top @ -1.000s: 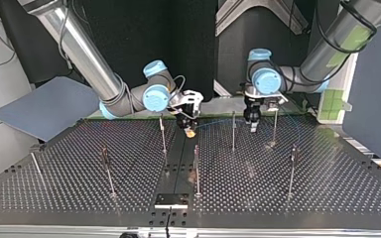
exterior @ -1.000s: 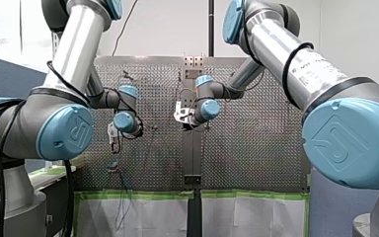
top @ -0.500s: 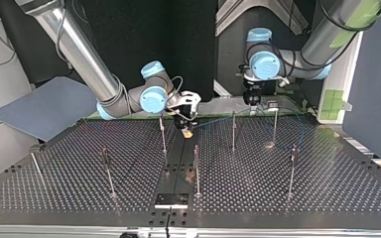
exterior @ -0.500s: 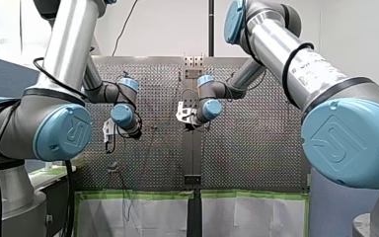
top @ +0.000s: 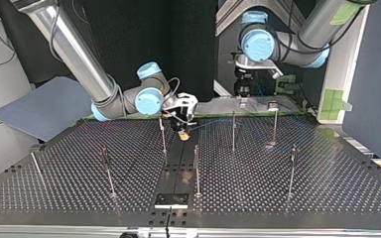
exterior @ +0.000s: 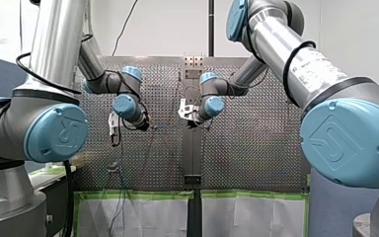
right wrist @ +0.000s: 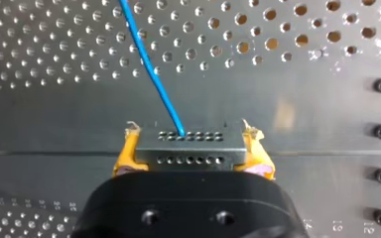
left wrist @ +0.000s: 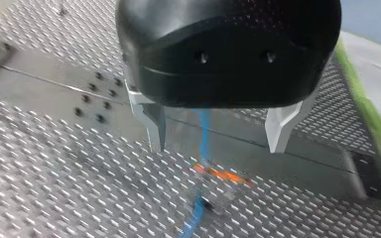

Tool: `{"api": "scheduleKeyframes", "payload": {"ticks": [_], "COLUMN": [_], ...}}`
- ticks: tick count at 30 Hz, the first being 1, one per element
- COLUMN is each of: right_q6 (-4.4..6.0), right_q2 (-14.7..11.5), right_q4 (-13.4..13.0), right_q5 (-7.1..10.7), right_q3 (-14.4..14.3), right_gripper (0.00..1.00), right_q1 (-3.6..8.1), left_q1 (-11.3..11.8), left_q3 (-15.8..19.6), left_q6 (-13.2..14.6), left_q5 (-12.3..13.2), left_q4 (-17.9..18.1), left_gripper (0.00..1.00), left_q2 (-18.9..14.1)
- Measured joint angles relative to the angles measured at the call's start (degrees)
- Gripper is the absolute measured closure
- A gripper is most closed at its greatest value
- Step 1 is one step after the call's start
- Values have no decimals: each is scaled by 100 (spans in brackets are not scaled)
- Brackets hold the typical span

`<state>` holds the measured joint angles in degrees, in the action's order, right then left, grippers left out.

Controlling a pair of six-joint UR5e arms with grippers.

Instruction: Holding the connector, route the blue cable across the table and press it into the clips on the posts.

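My right gripper, with yellow pads, is shut on a grey connector that has rows of small holes. The thin blue cable leaves the connector and runs ahead over the perforated table. In the top view this gripper hangs low near a post by the table's middle strip. My left gripper is open, its metal fingers standing either side of the blue cable below, without touching it. It hangs high over the far edge in the top view.
Several thin upright posts stand spread over the perforated table. A small clear and orange piece sits on the cable under my left gripper. A dark plate lies at the near edge and a grey board leans at the top view's left.
My left gripper has lifted away from the posts and the table, still open. My right gripper has kept the connector and shifted slightly toward the top view's left.
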<state>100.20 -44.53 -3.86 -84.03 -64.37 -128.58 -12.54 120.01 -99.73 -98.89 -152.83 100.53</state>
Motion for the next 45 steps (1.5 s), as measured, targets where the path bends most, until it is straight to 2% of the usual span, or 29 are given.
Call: {"api": "scheduleKeyframes", "payload": {"ticks": [3,6,10,17,22,26,37,45], "right_q6": [-3,-2,6,9,10,10,17,13], "right_q2": [0,0,-1,-8,-15,-16,-20,-19], "right_q4": [4,2,-7,-2,-2,-1,-10,-11], "right_q5": [0,0,0,16,17,18,19,66], "right_q3": [-14,-19,-19,-19,-19,-19,-19,-19], "right_gripper": [100,100,100,100,100,100,100,100], "right_q1": [13,18,20,30,49,68,86,84], "left_q1": [-140,-280,-495,-803,-817,-781,-830,-827], "left_q3": [-16,-76,-258,-621,-840,-885,-1004,-1243], "left_q6": [-136,-275,-434,-474,-497,-506,-485,-502], "left_q5": [-112,-109,-94,-175,-282,-332,-288,-478], "left_q4": [135,274,481,559,555,551,671,700], "left_gripper": [0,0,0,0,0,0,0,0], "left_q2": [-140,-190,-51,304,562,743,1274,1380]}}
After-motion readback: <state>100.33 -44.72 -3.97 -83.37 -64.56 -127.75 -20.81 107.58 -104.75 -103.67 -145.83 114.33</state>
